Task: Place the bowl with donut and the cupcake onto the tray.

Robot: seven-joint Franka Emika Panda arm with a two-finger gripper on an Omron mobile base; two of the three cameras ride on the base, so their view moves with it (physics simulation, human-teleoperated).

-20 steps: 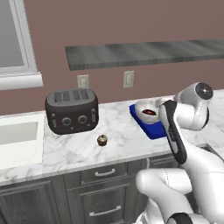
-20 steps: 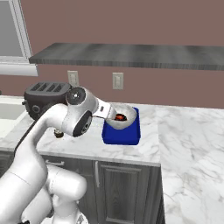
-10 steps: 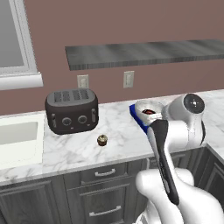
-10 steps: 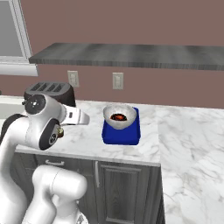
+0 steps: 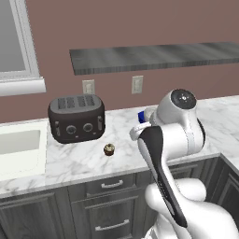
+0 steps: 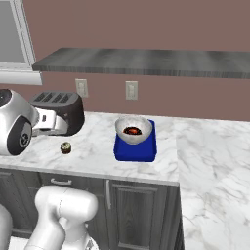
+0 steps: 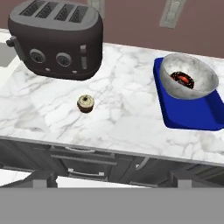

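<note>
The pale bowl (image 6: 128, 138) stands on the blue tray (image 6: 135, 150) with the dark red donut (image 6: 132, 131) inside it. In the hand view the bowl (image 7: 175, 89), donut (image 7: 183, 79) and tray (image 7: 192, 119) lie at the right. The cupcake (image 7: 85, 103) stands alone on the marble left of the tray and in front of the toaster; it also shows as the cupcake (image 5: 109, 149) and the cupcake (image 6: 65, 147). My gripper (image 6: 59, 126) hovers above the counter's front, left of the tray and higher than the cupcake. It is open and holds nothing. My arm hides most of the tray (image 5: 141, 116) in the left base view.
A dark toaster (image 7: 57, 37) stands at the back left of the counter, close behind the cupcake. A sink (image 5: 18, 145) lies further left. A grey shelf (image 6: 146, 61) hangs on the wall above. The counter's front edge (image 7: 109, 151) runs below the cupcake.
My arm has swung left, away from the bowl on the tray and toward the cupcake and toaster. The bowl, tray and cupcake have not moved.
</note>
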